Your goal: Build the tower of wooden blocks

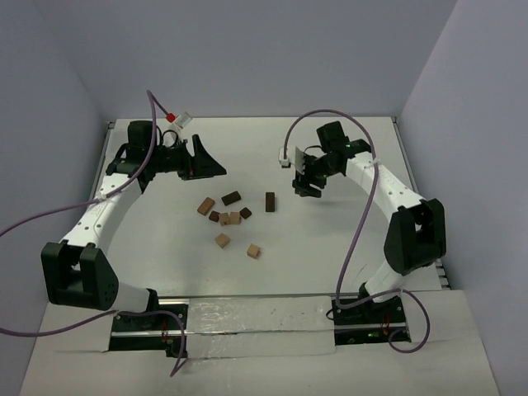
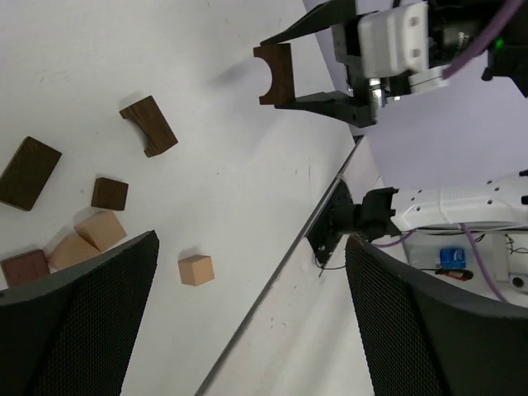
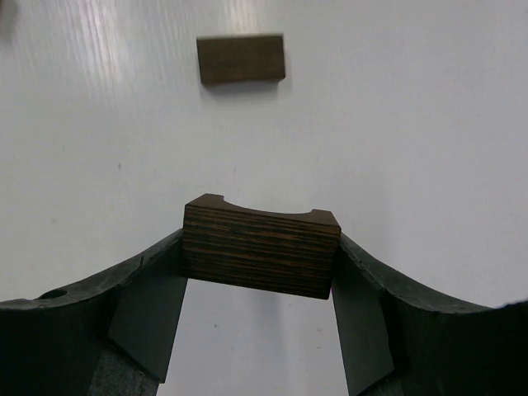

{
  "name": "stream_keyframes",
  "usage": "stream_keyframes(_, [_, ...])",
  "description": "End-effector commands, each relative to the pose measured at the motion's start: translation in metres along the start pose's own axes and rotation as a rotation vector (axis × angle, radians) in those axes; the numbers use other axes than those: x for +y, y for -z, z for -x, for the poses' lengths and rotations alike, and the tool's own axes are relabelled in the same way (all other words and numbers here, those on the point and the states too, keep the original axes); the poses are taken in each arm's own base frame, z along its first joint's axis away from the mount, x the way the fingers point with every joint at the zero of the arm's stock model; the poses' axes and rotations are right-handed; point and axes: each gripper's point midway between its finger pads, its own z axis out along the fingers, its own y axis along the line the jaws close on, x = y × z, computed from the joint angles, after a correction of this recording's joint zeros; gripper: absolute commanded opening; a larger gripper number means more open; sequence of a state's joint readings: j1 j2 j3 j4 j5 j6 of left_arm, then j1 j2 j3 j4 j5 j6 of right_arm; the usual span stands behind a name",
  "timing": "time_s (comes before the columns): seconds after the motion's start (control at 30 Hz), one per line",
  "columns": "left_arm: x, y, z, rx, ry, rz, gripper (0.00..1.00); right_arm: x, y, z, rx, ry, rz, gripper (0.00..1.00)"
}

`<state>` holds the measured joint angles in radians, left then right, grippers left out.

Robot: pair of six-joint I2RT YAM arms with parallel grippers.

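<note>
Brightly and evenly lit from overhead, with short soft shadows under the wood blocks [image 1: 223,239] on the white surface [image 1: 322,247], faint streaky glare at upper left of the right wrist view, crisp grain on the dark arched block [image 3: 259,252], slightly soft overhead detail.

The white surface [image 1: 330,256] before me carried the wood blocks [image 1: 230,217]: a close cluster of tan and dark pieces, a dark block [image 1: 270,201] apart to its right, and a tan cube [image 1: 223,240] and a second tan cube [image 1: 253,250] lying nearer me.
</note>
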<state>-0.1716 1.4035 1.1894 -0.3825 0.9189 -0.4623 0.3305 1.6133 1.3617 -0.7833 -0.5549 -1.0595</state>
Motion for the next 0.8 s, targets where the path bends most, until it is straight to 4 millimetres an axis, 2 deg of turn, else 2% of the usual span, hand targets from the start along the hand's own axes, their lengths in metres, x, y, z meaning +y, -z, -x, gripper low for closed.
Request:
stream_keyframes(0.0, [-0.005, 0.004, 0.005, 0.038, -0.106, -0.056, 0.99, 0.015, -0.019, -0.04, 0.114, 0.134, 0.126, 0.3])
stream_keyframes(0.27, [0.003, 0.004, 0.008, 0.051, -0.072, -0.071, 0.99, 0.0, -0.059, -0.047, 0.109, 0.091, 0.198, 0.3])
stream_keyframes(0.43, [0.004, 0.006, 0.013, 0.038, -0.073, -0.077, 0.99, 0.003, -0.083, -0.048, 0.128, 0.084, 0.224, 0.31])
stream_keyframes(0.77, [0.007, 0.008, 0.017, 0.031, -0.074, -0.085, 0.99, 0.01, -0.107, -0.039, 0.133, 0.061, 0.252, 0.34])
